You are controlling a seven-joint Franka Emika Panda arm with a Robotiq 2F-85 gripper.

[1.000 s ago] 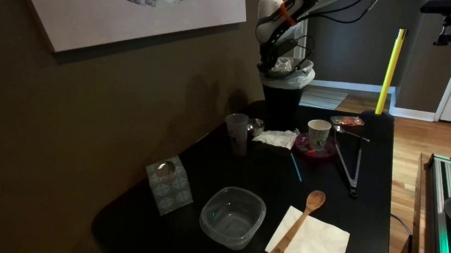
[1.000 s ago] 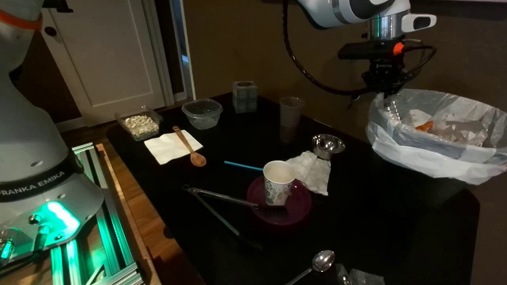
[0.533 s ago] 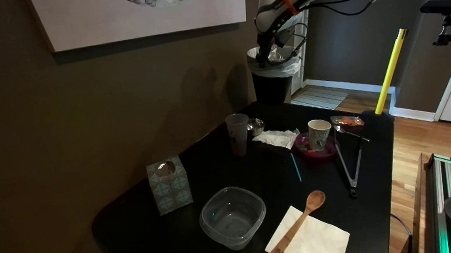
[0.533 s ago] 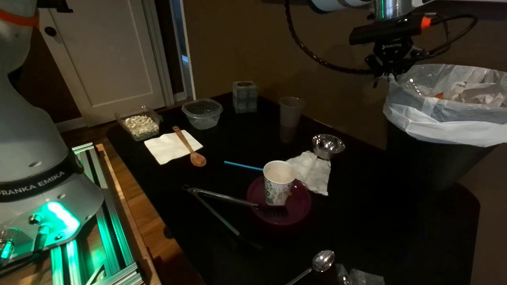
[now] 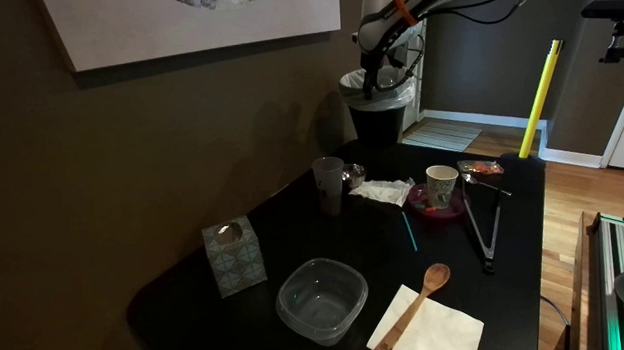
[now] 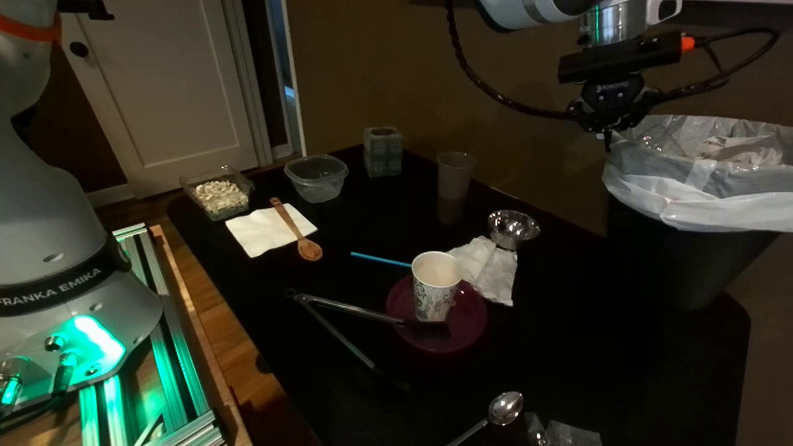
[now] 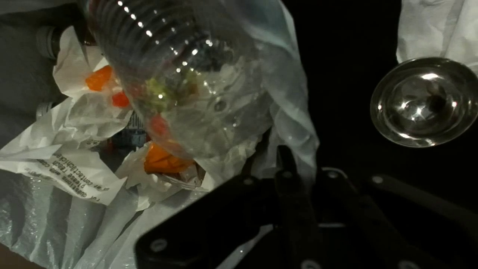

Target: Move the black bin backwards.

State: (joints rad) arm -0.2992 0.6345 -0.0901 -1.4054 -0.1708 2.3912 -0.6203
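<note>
Jaws clamped, pinching blk bin (image 6: 687, 266), @ lined rim

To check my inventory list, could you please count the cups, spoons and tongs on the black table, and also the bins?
Cups: 2 (paper cup, translucent plastic cup)
Spoons: 2 (wooden spoon, metal spoon)
Tongs: 1 (metal tongs)
Bins: 1 (black bin)
Total: 6

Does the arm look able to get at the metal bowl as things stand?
Probably not yet: its jaws appear closed on the lined rim of the black bin, so they would have to let go first. Nothing shows lying over the metal bowl, though.
</note>
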